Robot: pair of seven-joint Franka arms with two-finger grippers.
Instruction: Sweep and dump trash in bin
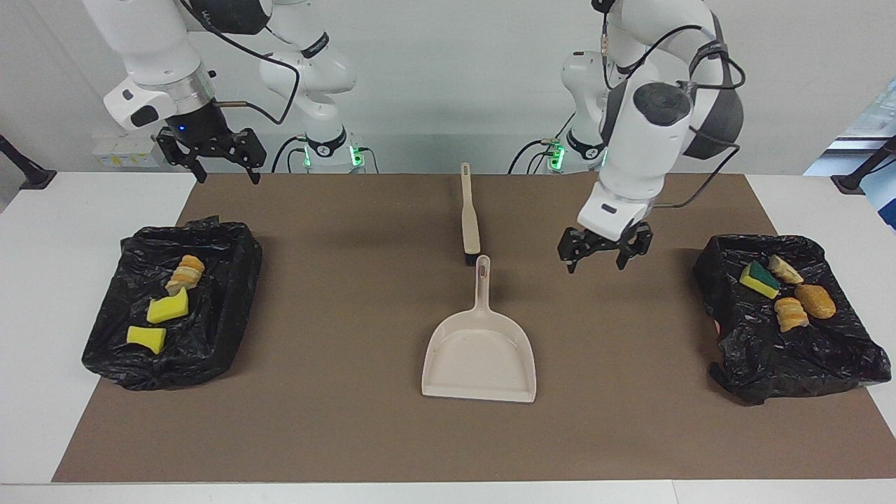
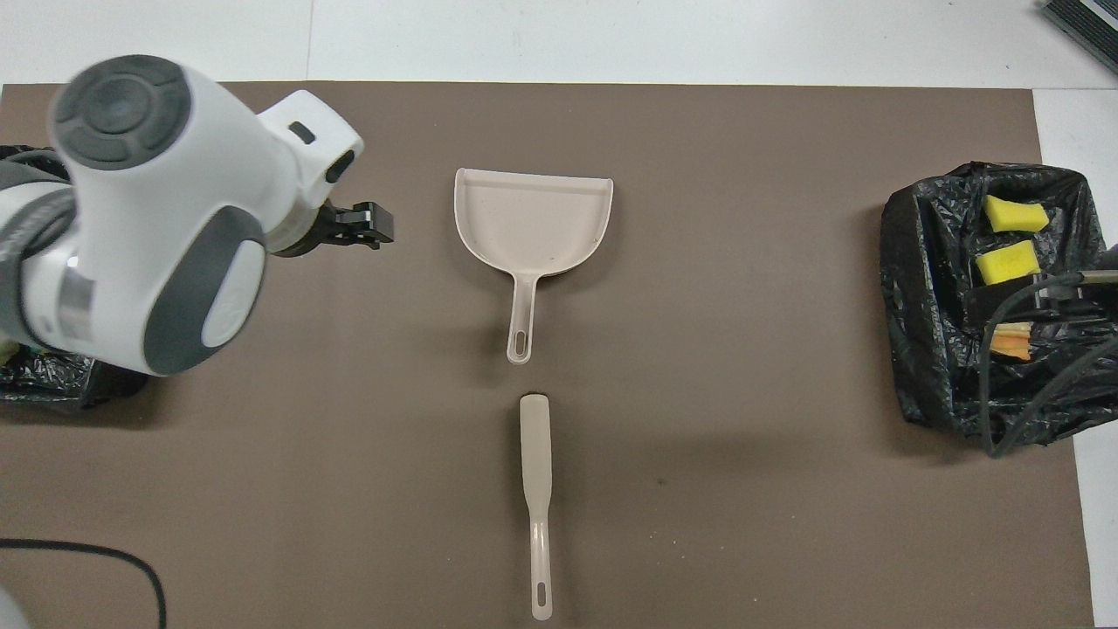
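Observation:
The trash lies in two black-bag-lined bins. The bin [image 1: 231,280] at the right arm's end holds two yellow sponge chunks [image 1: 168,308] and a pastry piece [image 1: 186,271]. The bin [image 1: 728,308] at the left arm's end holds a green-backed sponge [image 1: 759,278] and three bread pieces [image 1: 815,301]. My left gripper [image 1: 596,264] hangs open and empty over the mat between the dustpan's handle and that bin; it also shows in the overhead view [image 2: 376,225]. My right gripper [image 1: 225,175] is open and empty, raised over the bin at its own end.
A beige dustpan [image 1: 479,357] lies mid-mat, its handle toward the robots. A beige brush [image 1: 469,217] lies in line with it, nearer to the robots. Both show in the overhead view: the dustpan [image 2: 533,218] and the brush [image 2: 535,472]. The brown mat [image 1: 336,420] covers the white table.

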